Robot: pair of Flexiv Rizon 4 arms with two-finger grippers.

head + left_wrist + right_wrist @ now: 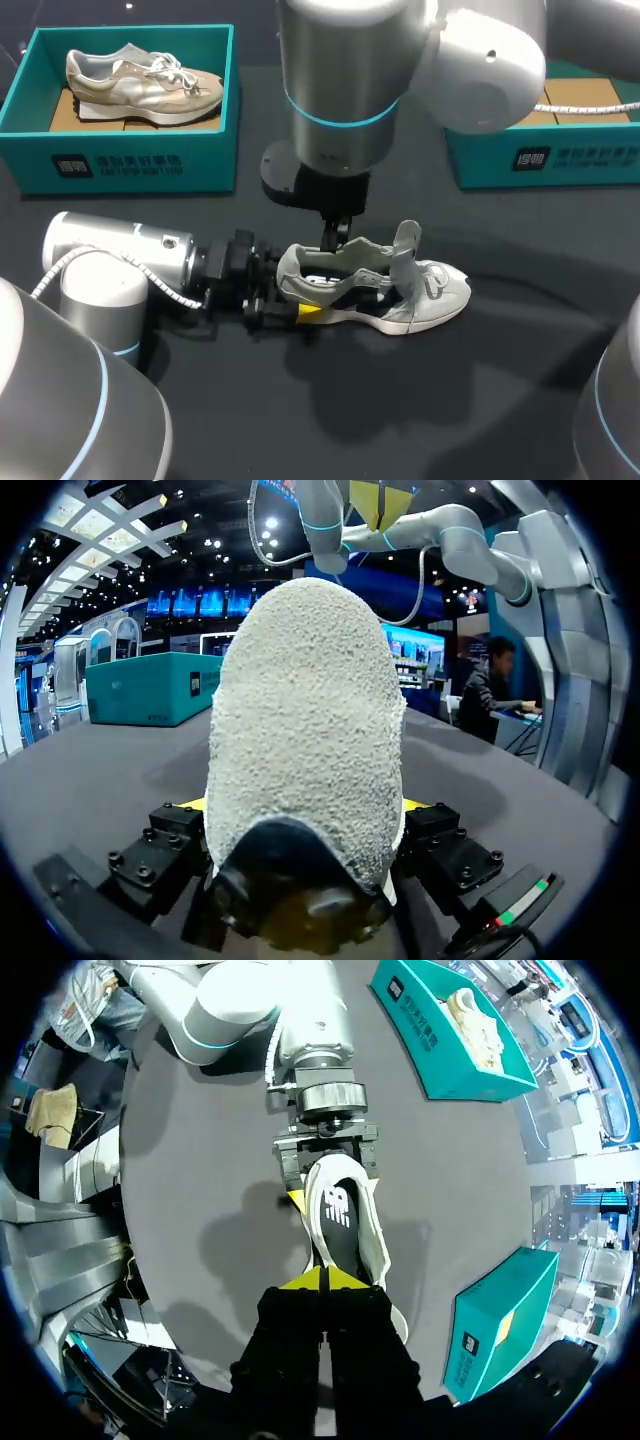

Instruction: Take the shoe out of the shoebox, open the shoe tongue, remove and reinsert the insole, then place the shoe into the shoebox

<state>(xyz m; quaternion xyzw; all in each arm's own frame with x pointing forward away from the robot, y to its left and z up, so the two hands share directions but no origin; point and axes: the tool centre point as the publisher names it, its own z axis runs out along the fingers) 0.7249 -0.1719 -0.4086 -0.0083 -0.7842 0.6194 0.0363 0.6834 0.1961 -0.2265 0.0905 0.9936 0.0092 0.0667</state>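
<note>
A grey and white shoe (385, 290) lies on its sole mid-table, toe to the right, with its tongue (406, 243) standing up. My left gripper (292, 302) comes in low from the left, and its fingers press the heel (305, 710) from both sides. My right gripper (335, 238) hangs straight down over the shoe's opening. In the right wrist view its yellow tips (322, 1280) are pressed together well above the black insole (337, 1215).
At the back left stands a teal shoebox (120, 160) with a beige shoe (145, 85) in it. Another teal box (545, 160) stands at the back right. Dark tabletop stretches in front of the shoe.
</note>
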